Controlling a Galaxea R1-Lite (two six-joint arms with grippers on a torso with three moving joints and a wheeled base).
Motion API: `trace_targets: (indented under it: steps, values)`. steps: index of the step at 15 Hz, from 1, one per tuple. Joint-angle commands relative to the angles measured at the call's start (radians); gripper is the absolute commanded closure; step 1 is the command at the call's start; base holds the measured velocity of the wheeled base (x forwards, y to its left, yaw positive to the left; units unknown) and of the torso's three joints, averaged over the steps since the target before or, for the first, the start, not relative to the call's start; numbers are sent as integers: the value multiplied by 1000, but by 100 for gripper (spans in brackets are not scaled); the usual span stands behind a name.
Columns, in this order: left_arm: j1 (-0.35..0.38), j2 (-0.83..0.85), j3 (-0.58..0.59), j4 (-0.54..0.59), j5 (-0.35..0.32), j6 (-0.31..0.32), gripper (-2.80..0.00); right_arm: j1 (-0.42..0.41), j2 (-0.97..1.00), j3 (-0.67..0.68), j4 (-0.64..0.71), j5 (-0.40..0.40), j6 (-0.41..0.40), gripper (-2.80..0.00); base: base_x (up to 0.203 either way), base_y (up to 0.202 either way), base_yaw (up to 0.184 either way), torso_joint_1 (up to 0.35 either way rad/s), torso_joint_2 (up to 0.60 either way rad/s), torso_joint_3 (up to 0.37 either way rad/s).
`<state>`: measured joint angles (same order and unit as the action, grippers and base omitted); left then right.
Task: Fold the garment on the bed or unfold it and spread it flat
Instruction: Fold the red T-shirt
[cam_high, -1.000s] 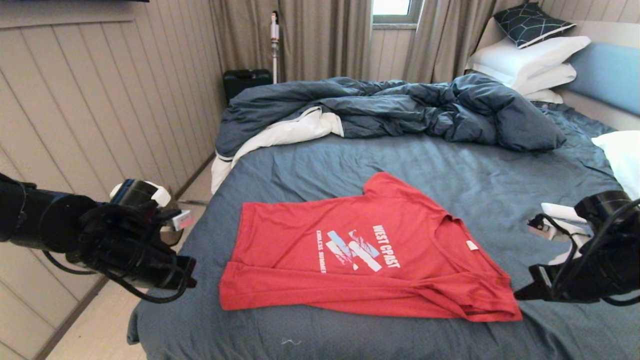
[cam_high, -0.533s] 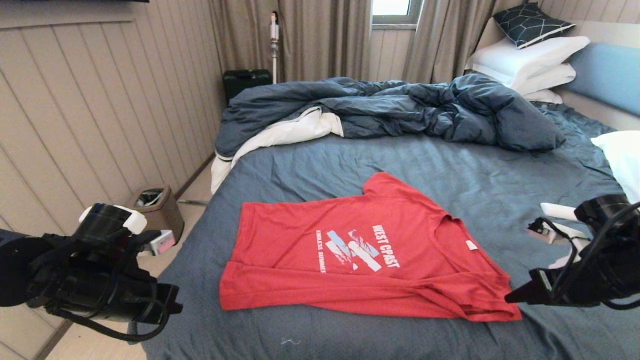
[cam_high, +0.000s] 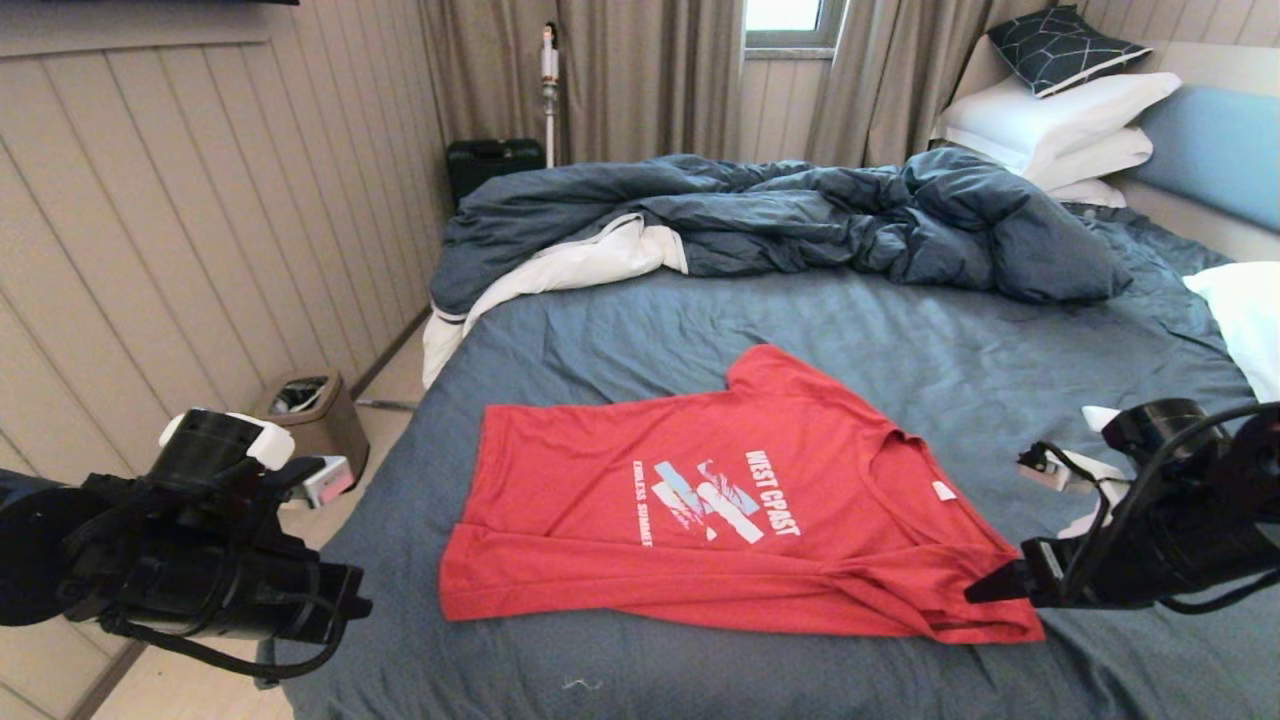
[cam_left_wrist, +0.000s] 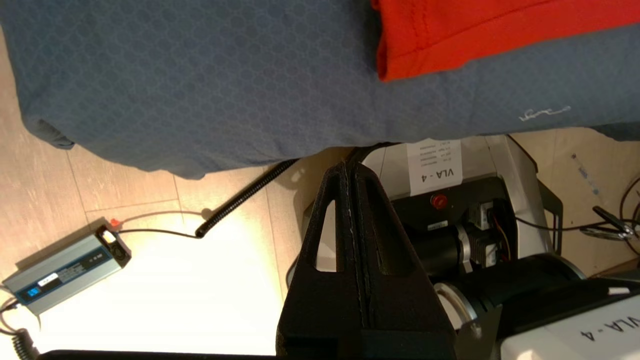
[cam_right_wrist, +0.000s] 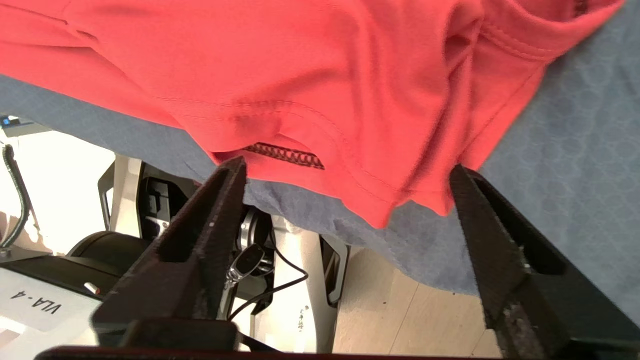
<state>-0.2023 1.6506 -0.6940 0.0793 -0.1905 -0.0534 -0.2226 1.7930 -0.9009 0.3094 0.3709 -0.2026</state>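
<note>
Your red short-sleeved T-shirt with the white and light-blue "WEST COAST" print (cam_high: 735, 520) lies chest-up near the front edge of the wide bed with the slate-blue sheet (cam_high: 850, 330), its near side folded over into a long band and its near sleeve bunched. Your head view gives that whole layout; only the right wrist view shows the bunched sleeve hem, black stitching exposed, sitting just beyond the spread black fingers (cam_right_wrist: 220, 200) with nothing between them. The right gripper (cam_high: 985, 590) reaches steeply down from the right, tip at that sleeve corner, jaws wide apart. The left gripper (cam_high: 355, 605) hangs off the bed's left corner; the left wrist view shows its fingers (cam_left_wrist: 357, 210) pressed together, empty, over the floor, apart from the shirt's hem corner.
</note>
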Motion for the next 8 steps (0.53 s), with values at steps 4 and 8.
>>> trace_targets:
  steps: [4,8]
  values:
    - [0,34,-1,-6,-23,0,0,23,37,-2,2,1,-1,-280,0,0,0,0,0,0]
    - [0,26,7,-6,-27,0,0,42,48,-7,-13,16,0,0,0,0,0,0,0,0]
